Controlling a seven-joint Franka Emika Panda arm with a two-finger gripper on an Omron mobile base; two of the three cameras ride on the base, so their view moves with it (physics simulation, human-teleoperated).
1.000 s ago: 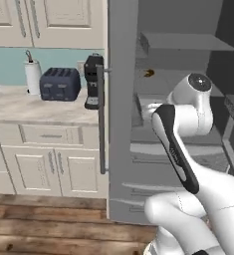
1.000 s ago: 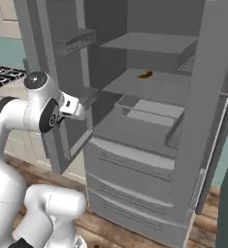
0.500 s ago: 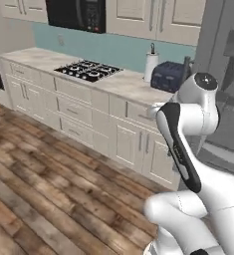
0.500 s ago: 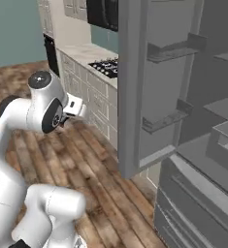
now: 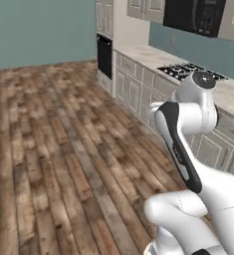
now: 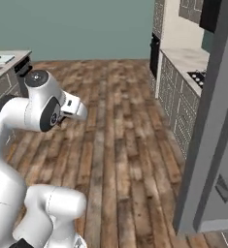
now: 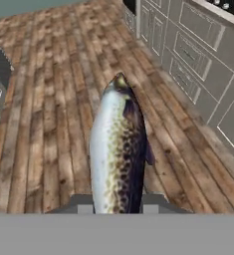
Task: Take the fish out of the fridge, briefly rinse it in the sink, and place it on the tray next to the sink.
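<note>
Wood floor (image 7: 49,124) below — fish (image 7: 117,149) clamped between fingers (image 7: 81,205), pointing away.

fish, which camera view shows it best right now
The hand view: the fish runs lengthwise up the middle, pale flank and dark speckled back clear, its lower end between the jaws over the wood floor. The left and right base views give the white arm and the kitchen, with the fish too hidden to make out.
</note>
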